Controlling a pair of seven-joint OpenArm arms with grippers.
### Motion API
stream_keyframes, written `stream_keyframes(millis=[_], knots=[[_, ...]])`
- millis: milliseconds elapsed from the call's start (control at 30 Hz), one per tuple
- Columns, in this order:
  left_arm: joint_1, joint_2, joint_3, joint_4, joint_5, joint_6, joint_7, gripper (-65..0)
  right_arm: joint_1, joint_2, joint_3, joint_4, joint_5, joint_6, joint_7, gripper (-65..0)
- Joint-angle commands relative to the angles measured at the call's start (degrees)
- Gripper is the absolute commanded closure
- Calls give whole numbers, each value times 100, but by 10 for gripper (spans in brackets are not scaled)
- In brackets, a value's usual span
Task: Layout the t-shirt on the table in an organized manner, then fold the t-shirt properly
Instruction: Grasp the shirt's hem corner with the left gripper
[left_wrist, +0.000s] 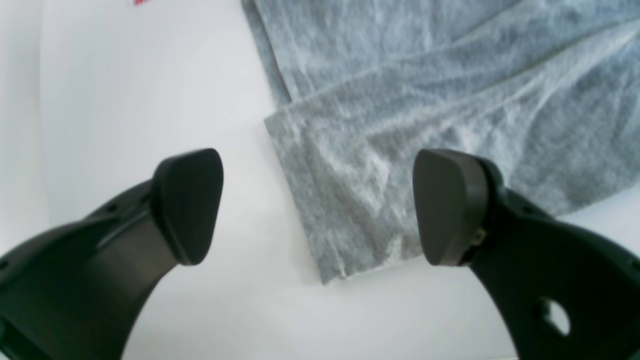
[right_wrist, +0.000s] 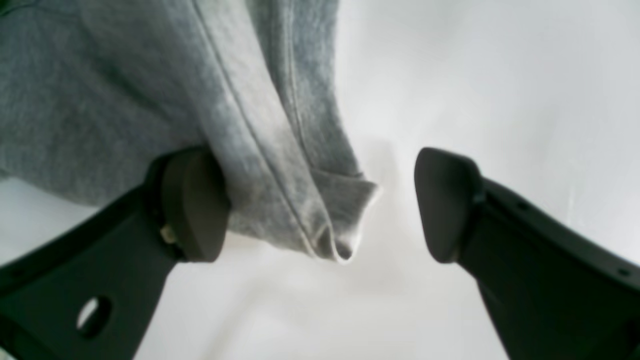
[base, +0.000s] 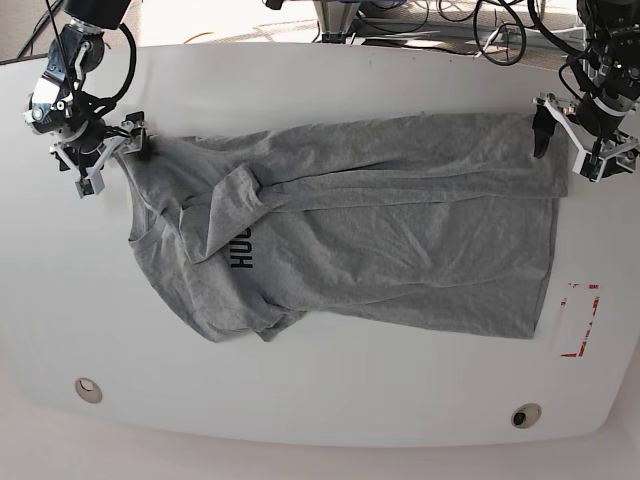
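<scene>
The heather-grey t-shirt lies spread across the white table, collar end to the left and hem to the right, with black lettering partly folded under near the chest. One sleeve is folded over the body. My left gripper is open at the shirt's far right hem corner. In the left wrist view that corner of the t-shirt lies flat between the spread fingers of the left gripper. My right gripper is open at the far left shoulder. There a bunched edge of the t-shirt rests against one finger of the right gripper.
A red dashed rectangle is marked on the table right of the hem. Two round grommets sit near the front edge. Cables run along the back edge.
</scene>
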Motion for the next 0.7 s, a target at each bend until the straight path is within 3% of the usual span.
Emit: stream_keyframes(millis=[0,100,167,367,433,667], knots=[[18,-101,-60,99,-62,15,-148,-542,92,110,35,-45,-31,6,108,-531],[62,-101,-60,99,-71,6,-148,-521,92,110,35,-54,-31,6,108,-498],[124,-101,-60,99,-71,-3,-148,-506,92,110,35,-54,-13,6,108,-430],[203,-74,-60,99,-80,-3,-148,-494,92,75,35,-54,5,6,108,-122],[203,-57,-60,99,-97,-3,-148,-494,92,75,17,-54,5,6,108,-51],[203,13,-69,55,-344,-3,-148,-496,75,75,8,-54,5,6,108,-48]])
